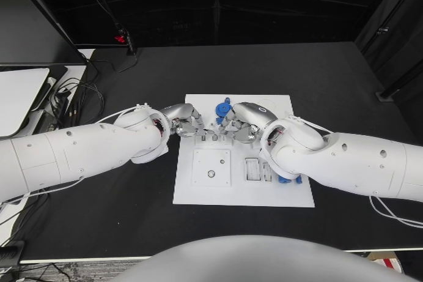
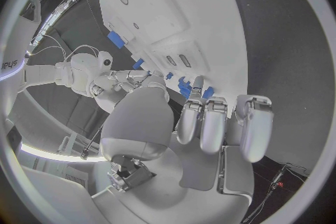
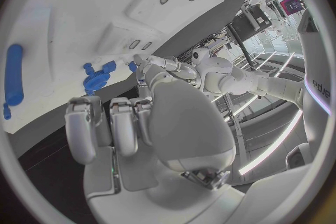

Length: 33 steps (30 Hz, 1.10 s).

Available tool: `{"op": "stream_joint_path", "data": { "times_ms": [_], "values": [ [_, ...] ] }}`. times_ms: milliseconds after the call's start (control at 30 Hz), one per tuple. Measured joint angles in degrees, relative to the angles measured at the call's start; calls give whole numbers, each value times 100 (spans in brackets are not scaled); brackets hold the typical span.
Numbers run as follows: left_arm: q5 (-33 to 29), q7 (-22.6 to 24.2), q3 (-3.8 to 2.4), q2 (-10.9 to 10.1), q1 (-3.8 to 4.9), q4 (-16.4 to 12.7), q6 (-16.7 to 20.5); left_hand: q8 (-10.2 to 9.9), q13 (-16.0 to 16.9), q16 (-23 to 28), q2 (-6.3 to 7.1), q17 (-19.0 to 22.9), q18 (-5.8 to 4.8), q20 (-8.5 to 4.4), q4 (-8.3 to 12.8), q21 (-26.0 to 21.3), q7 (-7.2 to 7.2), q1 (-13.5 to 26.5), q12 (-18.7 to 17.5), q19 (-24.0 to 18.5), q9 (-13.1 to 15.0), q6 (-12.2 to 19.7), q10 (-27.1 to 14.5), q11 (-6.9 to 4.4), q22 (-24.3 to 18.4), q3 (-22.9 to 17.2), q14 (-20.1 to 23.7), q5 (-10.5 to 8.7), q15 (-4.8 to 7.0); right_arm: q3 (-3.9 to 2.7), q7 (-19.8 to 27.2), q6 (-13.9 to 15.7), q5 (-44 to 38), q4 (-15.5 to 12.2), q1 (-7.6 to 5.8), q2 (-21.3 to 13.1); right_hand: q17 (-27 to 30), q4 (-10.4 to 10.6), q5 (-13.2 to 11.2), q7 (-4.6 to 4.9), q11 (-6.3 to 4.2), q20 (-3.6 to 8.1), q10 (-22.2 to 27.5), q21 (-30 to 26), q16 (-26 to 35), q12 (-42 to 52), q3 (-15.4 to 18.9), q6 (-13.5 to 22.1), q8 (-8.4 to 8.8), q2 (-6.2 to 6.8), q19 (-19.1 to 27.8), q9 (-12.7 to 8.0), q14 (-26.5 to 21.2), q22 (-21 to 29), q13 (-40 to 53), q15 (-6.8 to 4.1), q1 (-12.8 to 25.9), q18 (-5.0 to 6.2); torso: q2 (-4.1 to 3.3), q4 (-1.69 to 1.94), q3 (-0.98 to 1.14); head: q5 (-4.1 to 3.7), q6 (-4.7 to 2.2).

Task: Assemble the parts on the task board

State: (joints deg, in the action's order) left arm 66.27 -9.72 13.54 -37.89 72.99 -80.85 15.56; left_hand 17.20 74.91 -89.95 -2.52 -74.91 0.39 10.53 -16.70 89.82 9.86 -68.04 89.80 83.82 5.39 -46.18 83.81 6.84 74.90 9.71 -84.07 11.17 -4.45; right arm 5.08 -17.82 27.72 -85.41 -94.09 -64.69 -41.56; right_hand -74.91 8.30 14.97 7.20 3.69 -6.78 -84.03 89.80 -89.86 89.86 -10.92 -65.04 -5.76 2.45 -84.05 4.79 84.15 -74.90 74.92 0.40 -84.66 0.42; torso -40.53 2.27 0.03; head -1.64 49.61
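The white task board (image 1: 291, 111) lies in the middle of the black table. Both hands meet over its far end. My left hand (image 1: 185, 124) reaches in beside a cluster of blue parts (image 1: 222, 111). In the left wrist view its fingers (image 2: 210, 123) lie bent and side by side, their tips at a blue part (image 2: 185, 87); whether they grip it is hidden. My right hand (image 1: 239, 123) hovers by the same cluster, its fingers (image 3: 105, 123) bent short of a blue knobbed part (image 3: 98, 75), holding nothing. A long blue part (image 3: 13, 75) lies apart on the board.
More blue parts (image 1: 286, 179) stand at the board's right edge, beside two slots (image 1: 258, 169). A raised square plate with a hole (image 1: 211, 167) takes up the board's near left. Cables and white equipment (image 1: 62, 98) lie at the table's left edge.
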Motion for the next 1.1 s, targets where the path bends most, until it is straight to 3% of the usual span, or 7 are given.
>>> {"op": "stream_joint_path", "data": {
  "times_ms": [300,433,533,700,900,1100],
  "values": [
    [0,67,5,-143,0,-102,40,0,0,0,21,0,0,0,0,0,0,-99,0,0,12,0,0,0,0,0,0,0,0,0,46,104,-2,-59,1,-158,0,0,0,31,0,0,0,0,0,0,0,31,28,0,0,-13,0,0,0,0,0,0,-1,1,-1,22,-46],
    [0,253,5,-245,-3,-188,236,0,0,0,27,0,0,0,0,0,-34,-320,0,0,34,-34,22,-21,0,0,20,43,20,0,165,328,10,-114,-10,-343,0,-24,-26,72,0,0,0,0,0,0,25,121,114,32,0,-41,0,0,0,0,31,0,8,-4,-5,46,-71],
    [-4,464,6,-294,-6,-221,496,44,0,0,21,0,0,0,0,0,-54,-511,0,0,55,-116,12,-37,0,0,-2,149,41,0,287,481,55,-87,-90,-384,0,-12,-66,99,6,0,6,0,0,0,37,188,154,91,0,-58,0,0,0,0,91,0,22,-9,-15,47,-75],
    [-102,966,5,-361,-5,-259,1084,72,0,0,-1,0,0,-20,12,0,-83,-678,0,20,81,-207,19,-84,0,-12,-2,311,81,-12,618,682,254,158,-260,-371,0,12,-103,102,43,0,0,0,0,0,93,247,179,129,0,-65,0,0,0,0,129,0,32,-10,-19,42,-95],
    [-269,1410,4,-426,-5,-292,1555,93,4,0,23,0,0,-20,12,0,-102,-702,0,20,81,-226,10,-93,0,-11,-2,311,81,-11,952,769,543,495,-322,-304,0,28,-133,122,42,0,0,0,0,0,109,268,179,159,0,-71,0,0,0,0,159,0,31,-9,-21,34,-138],
    [-417,1645,4,-442,-4,-296,1785,93,4,0,-7,0,0,-20,12,0,-102,-732,0,20,87,-226,10,-93,0,-11,-2,335,81,-8,1104,710,726,715,-336,-225,1,45,-133,111,42,0,0,0,0,0,126,323,179,184,0,-77,0,0,0,0,183,0,30,-12,-26,50,-154]
  ]
}}
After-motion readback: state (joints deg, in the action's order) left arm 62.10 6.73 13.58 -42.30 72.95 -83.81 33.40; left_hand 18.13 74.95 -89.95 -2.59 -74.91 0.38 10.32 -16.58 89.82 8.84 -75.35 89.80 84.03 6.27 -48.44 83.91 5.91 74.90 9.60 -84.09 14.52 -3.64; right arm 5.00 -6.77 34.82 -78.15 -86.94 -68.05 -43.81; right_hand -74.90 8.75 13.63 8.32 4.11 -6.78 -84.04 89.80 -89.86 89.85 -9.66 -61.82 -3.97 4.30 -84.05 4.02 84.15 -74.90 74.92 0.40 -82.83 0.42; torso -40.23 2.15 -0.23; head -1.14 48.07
